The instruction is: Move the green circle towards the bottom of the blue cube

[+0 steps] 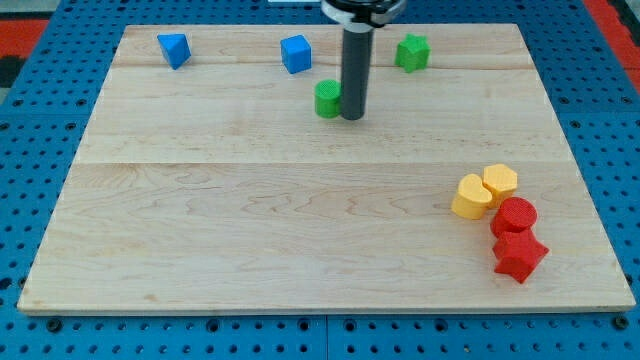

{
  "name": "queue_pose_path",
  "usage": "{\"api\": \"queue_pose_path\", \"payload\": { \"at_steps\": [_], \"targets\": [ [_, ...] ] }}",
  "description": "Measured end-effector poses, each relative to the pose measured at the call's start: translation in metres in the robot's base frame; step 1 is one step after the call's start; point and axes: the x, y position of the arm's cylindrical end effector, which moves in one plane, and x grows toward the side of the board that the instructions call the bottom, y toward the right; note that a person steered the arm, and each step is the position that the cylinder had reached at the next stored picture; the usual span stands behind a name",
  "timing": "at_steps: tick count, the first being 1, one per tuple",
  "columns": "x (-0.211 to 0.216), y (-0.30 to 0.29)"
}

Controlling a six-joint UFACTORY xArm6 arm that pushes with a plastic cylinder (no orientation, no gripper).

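Green circular plastic block (327,98) sitting on the pale wooden table (250,220) near the view's top, just below and slightly to the view's right of the blue plastic cube (295,53). Close to that cube's bottom side, yet apart from it.

Dark straight rod planted with my tip (352,117) touching or just beside the green circle's right flank. Placed there, by the look of it, to shove the circle toward the view's left, so as to bring it squarely under the cube. No jaws on this arm at all: nothing to open, close or hold, only a pushing tip.

Elsewhere: a second blue plastic block (173,49), shape hard to make out, at the view's top left, well apart. A green plastic star-like block (412,52) at the view's top right of the rod, also clear of the path. Two yellow plastic blocks (484,190) touching each other, and two red plastic blocks (517,240) just below them, clustered at the view's lower right, far from the work.

Nothing between circle and cube. Likely risk: pushing too hard and nudging the cube itself.
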Motion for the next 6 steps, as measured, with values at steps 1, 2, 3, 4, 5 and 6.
{"api": "queue_pose_path", "payload": {
  "at_steps": [1,2,3,4,5,6],
  "targets": [
    [0.0,-0.022],
    [0.0,-0.002],
    [-0.016,0.012],
    [-0.031,-0.005],
    [-0.031,-0.019],
    [-0.028,0.004]
  ]
}}
